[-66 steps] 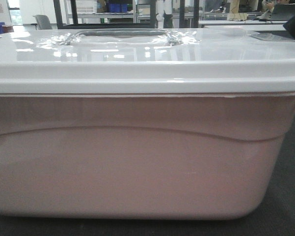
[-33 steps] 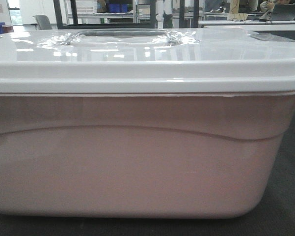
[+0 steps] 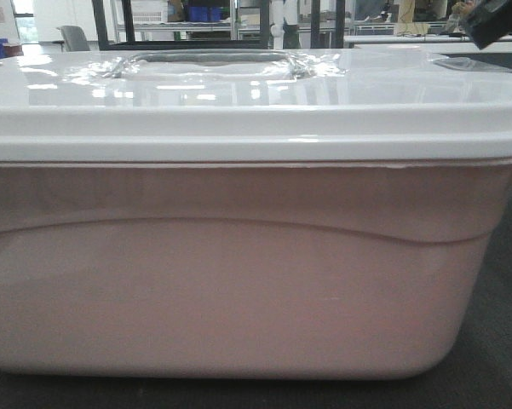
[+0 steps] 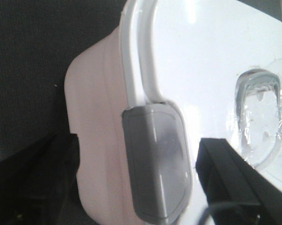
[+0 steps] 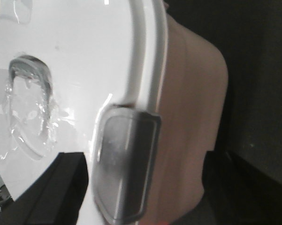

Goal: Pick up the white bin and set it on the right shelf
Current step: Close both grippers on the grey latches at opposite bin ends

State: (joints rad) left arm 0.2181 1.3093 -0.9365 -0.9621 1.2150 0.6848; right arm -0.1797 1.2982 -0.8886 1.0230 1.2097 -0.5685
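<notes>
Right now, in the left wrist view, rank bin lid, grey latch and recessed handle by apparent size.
1. bin lid
2. grey latch and recessed handle: similar; latch is nearer, handle cropped.

You get overhead glare streaking the glossy lid [image 3: 256,94], blown white in both wrist views, with dim, blurred surroundings beside it.

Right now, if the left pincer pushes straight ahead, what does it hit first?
Most likely the grey latch on the end of the white bin, between the fingers of the open left pincer; depth is unclear.
</notes>
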